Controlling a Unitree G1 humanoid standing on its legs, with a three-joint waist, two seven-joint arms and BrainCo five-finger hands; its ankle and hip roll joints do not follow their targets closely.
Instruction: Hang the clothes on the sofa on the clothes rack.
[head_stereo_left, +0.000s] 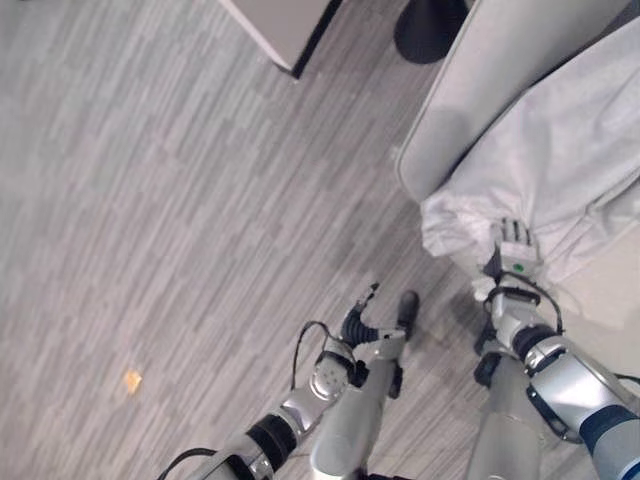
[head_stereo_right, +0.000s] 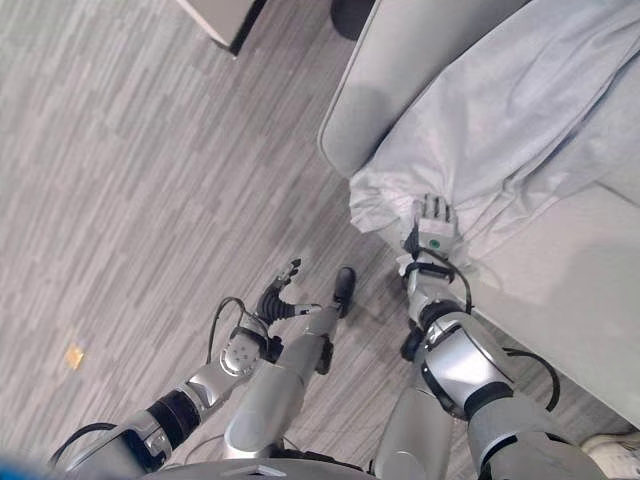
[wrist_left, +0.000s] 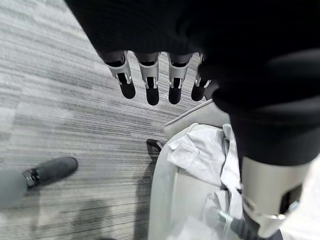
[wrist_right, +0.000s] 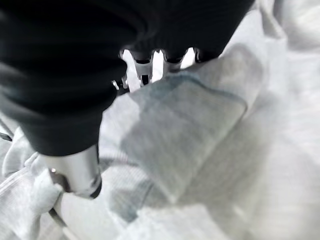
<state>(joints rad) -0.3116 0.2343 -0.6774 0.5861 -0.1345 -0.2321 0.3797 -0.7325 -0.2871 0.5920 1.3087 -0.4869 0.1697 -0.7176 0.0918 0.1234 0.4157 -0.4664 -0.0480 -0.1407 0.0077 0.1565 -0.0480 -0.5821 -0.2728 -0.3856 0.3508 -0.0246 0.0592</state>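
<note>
— Where is the garment?

— We see a pale grey garment (head_stereo_right: 500, 130) draped over the sofa (head_stereo_right: 400, 70) at the upper right of the frame. Our right hand (head_stereo_right: 434, 228) rests at its lower edge; its fingers (wrist_right: 145, 70) are open on the cloth, not gripping it.

— And the left hand?

— Our left hand (head_stereo_left: 362, 318) hangs over the floor (head_stereo_left: 150, 200) at lower centre, its fingers relaxed and straight, holding nothing.

— How will it handle?

— Soft, light and limp, we judge — best gathered at a bunched fold.

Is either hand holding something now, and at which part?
Left hand holds nothing. Right hand lies on the pale grey garment at its lower edge; it is open and does not grip it.
</note>
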